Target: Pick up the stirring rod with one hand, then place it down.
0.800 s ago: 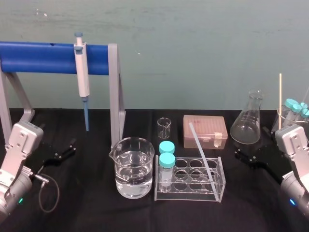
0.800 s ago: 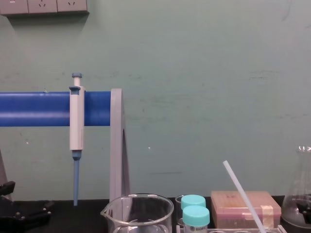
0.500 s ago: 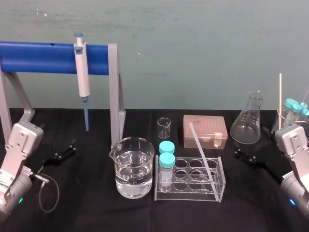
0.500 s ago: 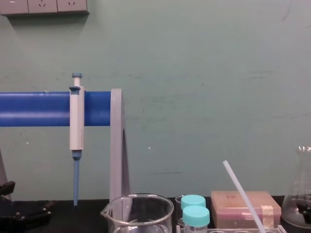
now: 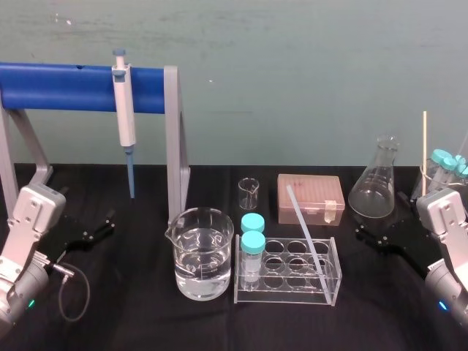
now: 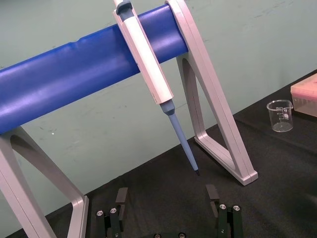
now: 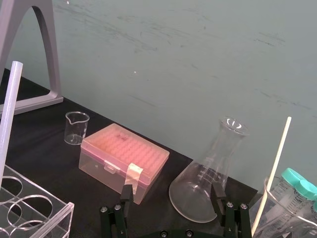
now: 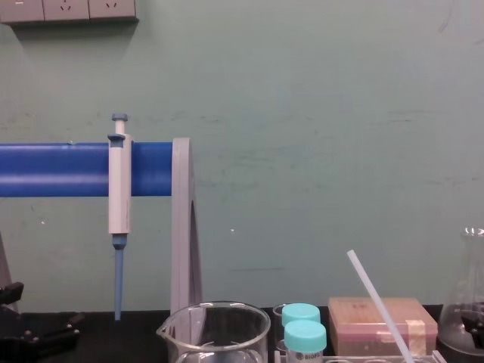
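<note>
Stirring rod (image 5: 305, 227) aslant in rack (image 5: 292, 292); wrist-view left claw (image 6: 167, 191), right claw (image 7: 172, 188) agape.

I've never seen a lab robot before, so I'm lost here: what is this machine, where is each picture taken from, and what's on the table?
This is a two-armed robot at a black table. One picture looks down from its head, one forward from its chest, and one comes from each wrist. The left hand and right hand are black claws, both open and empty, low at the table's two sides. In the middle a stirring rod, thin and whitish, leans in a clear rack beside two capped tubes. Around it: a beaker of water, a pink box, a flask, and a pipette hanging from a blue bar.
</note>
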Available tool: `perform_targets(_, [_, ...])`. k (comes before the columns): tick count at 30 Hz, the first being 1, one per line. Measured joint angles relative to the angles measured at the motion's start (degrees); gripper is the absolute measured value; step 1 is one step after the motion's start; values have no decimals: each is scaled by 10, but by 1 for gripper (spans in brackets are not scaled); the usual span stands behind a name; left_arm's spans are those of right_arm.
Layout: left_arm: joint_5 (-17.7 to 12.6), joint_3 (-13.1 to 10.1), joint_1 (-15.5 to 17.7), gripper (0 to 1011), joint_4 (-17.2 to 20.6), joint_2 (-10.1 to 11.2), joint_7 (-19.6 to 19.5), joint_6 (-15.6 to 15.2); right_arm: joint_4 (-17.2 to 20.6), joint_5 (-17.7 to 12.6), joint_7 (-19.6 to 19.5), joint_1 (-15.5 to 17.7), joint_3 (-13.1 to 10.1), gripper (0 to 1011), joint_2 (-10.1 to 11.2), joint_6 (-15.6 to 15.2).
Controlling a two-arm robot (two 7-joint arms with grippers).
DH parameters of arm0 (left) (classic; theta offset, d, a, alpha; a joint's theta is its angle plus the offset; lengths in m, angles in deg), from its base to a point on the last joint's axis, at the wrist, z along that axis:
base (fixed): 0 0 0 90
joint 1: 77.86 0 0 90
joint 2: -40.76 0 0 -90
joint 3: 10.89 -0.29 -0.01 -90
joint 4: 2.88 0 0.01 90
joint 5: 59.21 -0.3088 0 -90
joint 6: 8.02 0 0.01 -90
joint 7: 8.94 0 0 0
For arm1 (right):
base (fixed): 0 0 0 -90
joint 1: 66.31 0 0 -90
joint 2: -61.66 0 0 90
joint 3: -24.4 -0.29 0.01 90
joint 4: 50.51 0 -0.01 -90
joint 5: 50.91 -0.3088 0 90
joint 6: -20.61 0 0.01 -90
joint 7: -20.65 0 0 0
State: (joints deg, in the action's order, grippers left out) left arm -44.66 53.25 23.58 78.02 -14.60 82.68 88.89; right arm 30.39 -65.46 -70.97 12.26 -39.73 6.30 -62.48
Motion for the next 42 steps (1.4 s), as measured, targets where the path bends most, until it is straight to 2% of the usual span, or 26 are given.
perform_targets(42, [0, 0, 0, 1000, 0, 0, 0, 0, 0, 0, 0, 0, 0, 1003, 0, 0])
